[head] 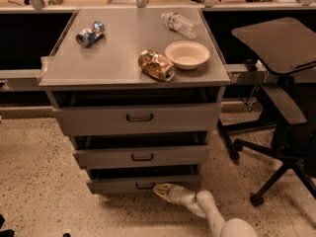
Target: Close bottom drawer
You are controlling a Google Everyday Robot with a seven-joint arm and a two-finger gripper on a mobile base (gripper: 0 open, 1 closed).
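Observation:
The bottom drawer (118, 184) is the lowest and narrowest grey front of the cabinet, with a small dark handle (144, 186). It stands a little pulled out, with a dark gap above it. My gripper (159, 190) is low at the floor, its tip against the drawer front just right of the handle. The white arm (212, 214) reaches in from the lower right.
The middle drawer (142, 156) and top drawer (138, 117) also stand slightly out. On the cabinet top are a bowl (187, 54), two crumpled cans and a plastic bottle (179, 23). An office chair (279, 107) stands at the right.

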